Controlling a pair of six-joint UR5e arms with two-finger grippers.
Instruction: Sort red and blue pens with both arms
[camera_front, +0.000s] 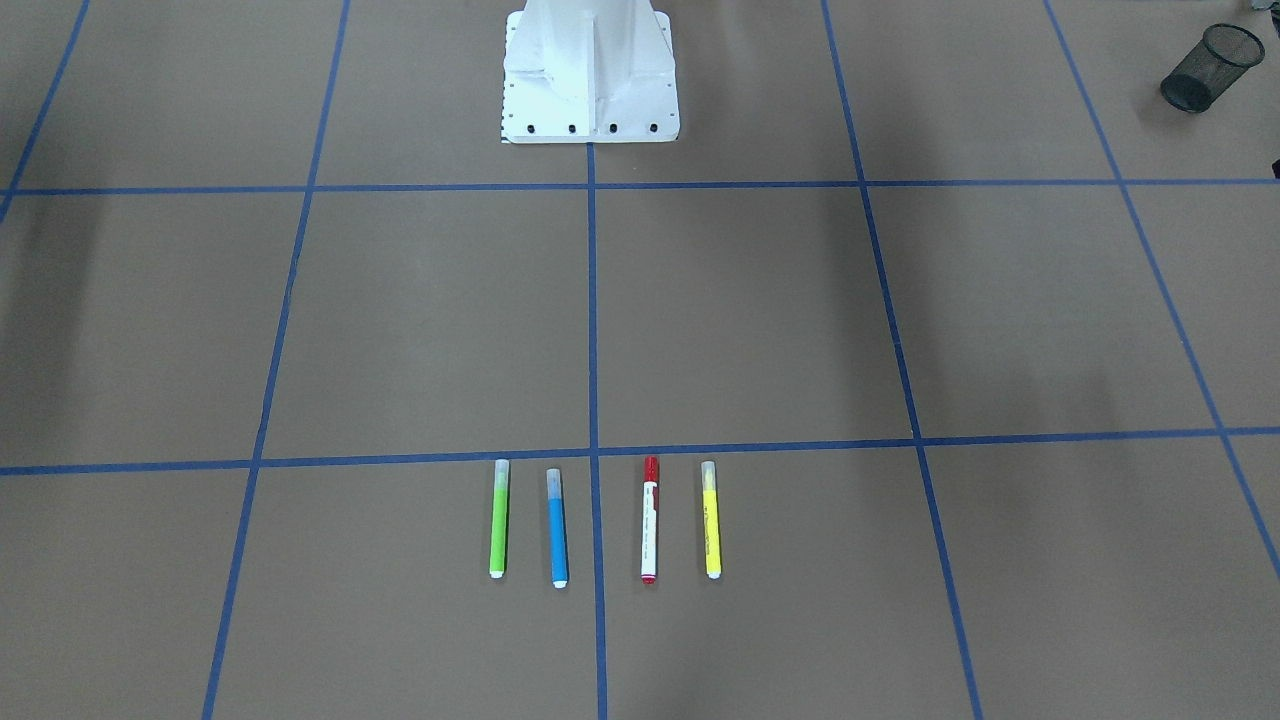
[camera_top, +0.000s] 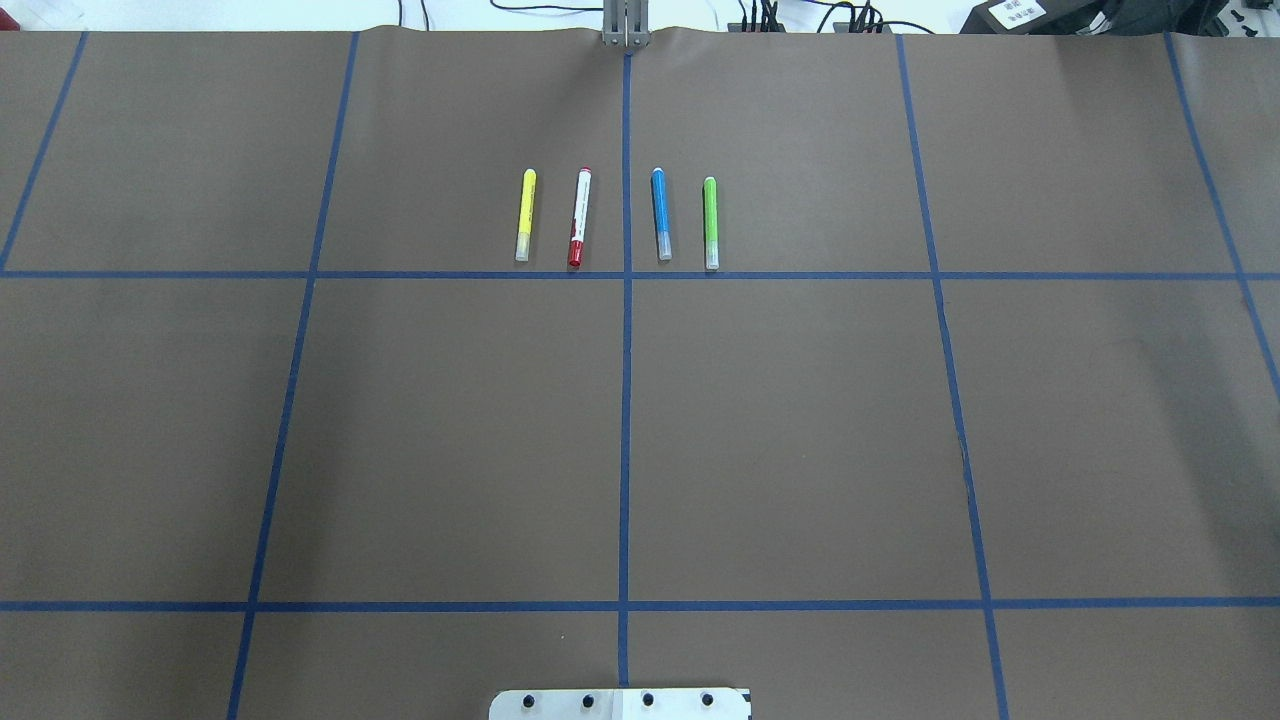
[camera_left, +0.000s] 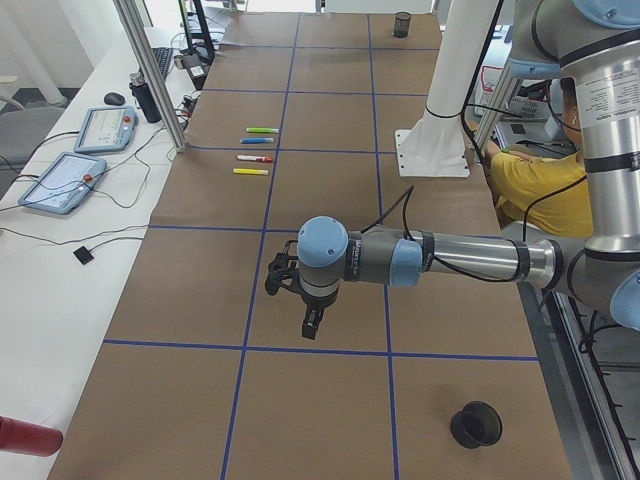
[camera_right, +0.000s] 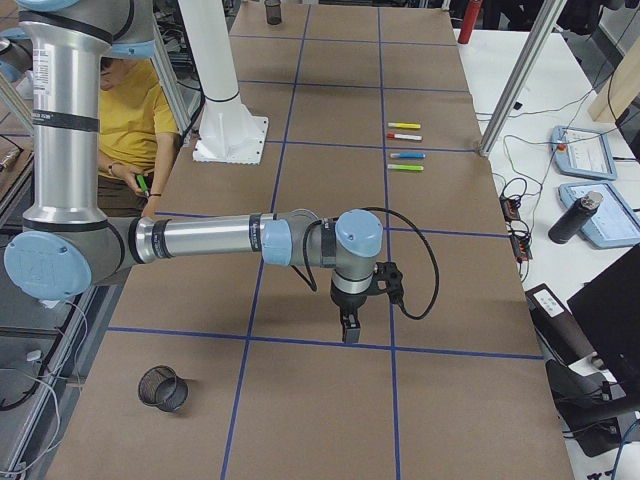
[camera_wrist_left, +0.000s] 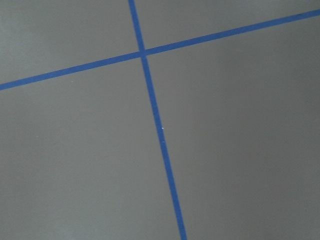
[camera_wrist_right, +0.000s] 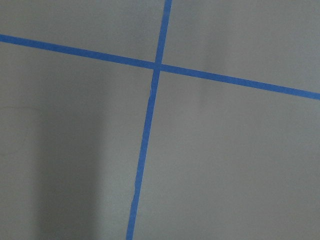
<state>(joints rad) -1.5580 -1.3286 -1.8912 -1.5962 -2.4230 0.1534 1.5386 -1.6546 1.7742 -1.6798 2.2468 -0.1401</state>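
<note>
red pen (camera_front: 649, 520) and blue pen (camera_front: 557, 528) lower middle in front view, tape line (camera_front: 597, 520) between, left gripper (camera_left: 312, 325) and right gripper (camera_right: 348, 328) well away, can't tell if open or closed

Near, large right arm (camera_right: 200, 240) stretched low over brown table (camera_right: 460, 300), gripper (camera_right: 349, 336) pointing down, open or closed impossible to tell. Farther off, a row: yellow marker (camera_right: 404, 126), red pen (camera_right: 404, 137), blue pen (camera_right: 407, 156), green marker (camera_right: 404, 168). Nearby, black mesh cup (camera_right: 163, 388).
</note>
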